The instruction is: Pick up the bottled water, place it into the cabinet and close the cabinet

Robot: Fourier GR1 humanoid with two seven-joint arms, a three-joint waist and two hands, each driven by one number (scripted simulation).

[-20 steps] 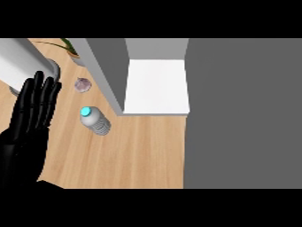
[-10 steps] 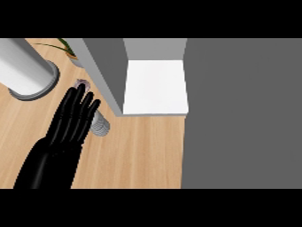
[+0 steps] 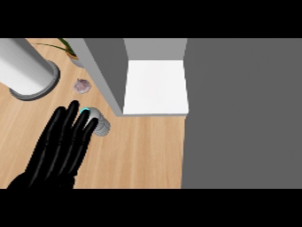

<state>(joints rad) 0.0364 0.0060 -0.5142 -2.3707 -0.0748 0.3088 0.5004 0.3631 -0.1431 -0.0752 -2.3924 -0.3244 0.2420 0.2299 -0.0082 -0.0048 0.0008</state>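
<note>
Black hand [image 3: 60, 148] lay flat, fingers straight and unclenched, grasping nothing, over the clear, blue-capped plastic water bottle [image 3: 99, 123] on the wooden counter [image 3: 140, 155].

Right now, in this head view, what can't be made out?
- Bottled water: partly covered by the hand; contact not discernible.
- Which hand this is: forearm cut off by the lower edge.
- Other hand: not in view.
- Cabinet: only one white shelf visible; door unclear.
- Plant: cropped at top.
</note>
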